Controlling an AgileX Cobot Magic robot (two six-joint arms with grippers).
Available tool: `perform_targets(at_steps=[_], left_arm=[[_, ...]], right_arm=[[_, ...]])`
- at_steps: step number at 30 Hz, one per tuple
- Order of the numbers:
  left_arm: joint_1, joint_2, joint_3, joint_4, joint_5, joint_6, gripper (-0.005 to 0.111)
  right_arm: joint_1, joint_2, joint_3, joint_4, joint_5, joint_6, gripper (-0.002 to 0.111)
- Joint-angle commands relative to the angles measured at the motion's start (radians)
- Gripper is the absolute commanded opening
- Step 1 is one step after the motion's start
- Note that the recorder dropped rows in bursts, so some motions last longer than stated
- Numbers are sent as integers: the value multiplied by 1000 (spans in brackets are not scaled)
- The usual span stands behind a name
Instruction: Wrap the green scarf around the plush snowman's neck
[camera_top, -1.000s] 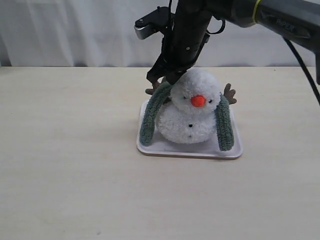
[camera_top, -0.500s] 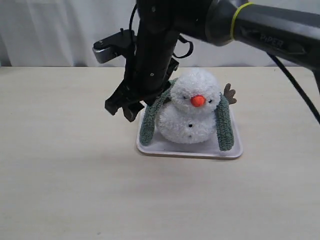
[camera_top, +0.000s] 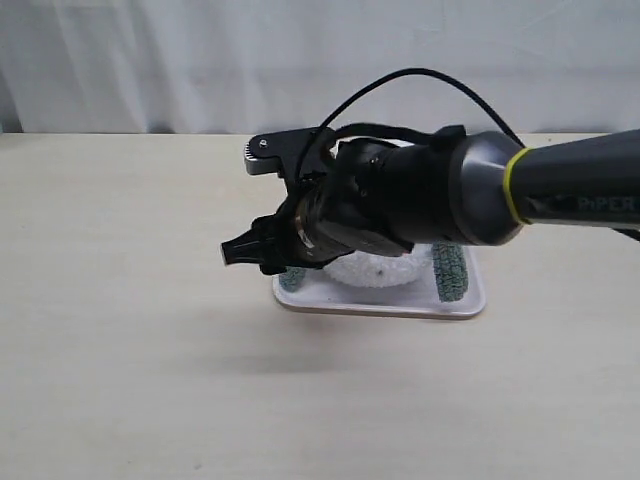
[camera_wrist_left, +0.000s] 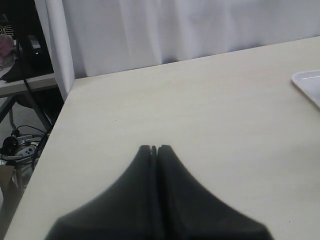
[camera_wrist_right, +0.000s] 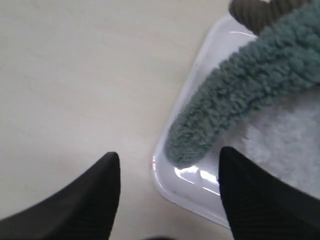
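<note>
The plush snowman (camera_top: 375, 271) sits on a white tray (camera_top: 400, 305); my right arm covers its head, so only its lower white body shows. The green scarf (camera_top: 449, 270) hangs down on both sides of it. One end lies on the tray's left corner, where the right wrist view shows the scarf (camera_wrist_right: 240, 85) against the snowman's white fur (camera_wrist_right: 287, 155), with a brown twig arm (camera_wrist_right: 260, 10) past it. My right gripper (camera_top: 240, 251) (camera_wrist_right: 167, 156) is open and empty, just above that scarf end and the tray rim (camera_wrist_right: 167, 187). My left gripper (camera_wrist_left: 154, 148) is shut with nothing in it, over bare table.
A white curtain hangs behind the table's far edge. A corner of the tray (camera_wrist_left: 307, 82) shows in the left wrist view. There the table's side edge drops off beside a white post, with cables on the floor below.
My right arm has swung from behind the snowman's head out to the left and down in front, and now hides the head. The scarf and snowman have not moved.
</note>
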Motion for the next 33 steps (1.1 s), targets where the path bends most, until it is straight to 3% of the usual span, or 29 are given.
perform_targets(at_steps=[1,5,8,16,24,29,33], left_arm=[[-1,-2,2,-4,-8,-2,0],[-1,-2,2,-4,-8,-2,0],[-1,-2,2,-4,-8,-2,0],[-1,-2,2,-4,-8,-2,0],[-1,-2,2,-4,-8,-2,0],[-1,-2,2,-4,-8,-2,0],[-1,-2,2,-4,-8,-2,0]], right_arm=[[2,5,40,-244,-23,277,59],[2,43,35,-295,-77,370,69],[0,84,23,-295,-132,372,69],[-6,150,-12,-349,-79,396,69],[-6,193,-12,-666,-47,671,69],[-6,205,-12,-829,-77,803,55],[-6,205,-12,-838,-45,829,36]])
